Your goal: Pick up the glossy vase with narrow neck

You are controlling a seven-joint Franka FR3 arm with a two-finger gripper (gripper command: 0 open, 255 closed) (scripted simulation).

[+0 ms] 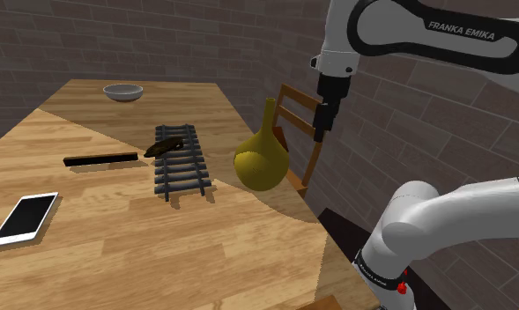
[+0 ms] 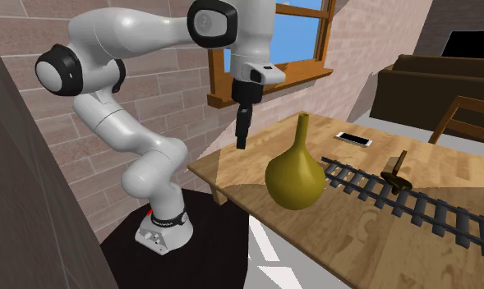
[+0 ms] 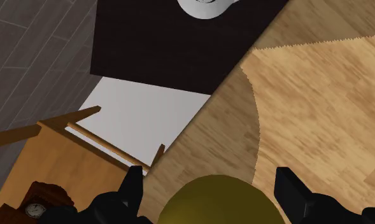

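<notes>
The gripper [image 1: 322, 126] is hovering in the air above the edge of the wooden surface [image 1: 90, 211]. Its 2 fingers [image 3: 132, 186] are standing wide apart, holding nothing and touching nothing. The glossy olive-yellow vase [image 1: 261, 163] is standing upright near that edge, lower than the fingers and clear of them. In the wrist view its round body is showing between them. Just beside the vase, a toy rail track [image 1: 180, 163] is lying flat, carrying a small dark object [image 1: 165, 147].
</notes>
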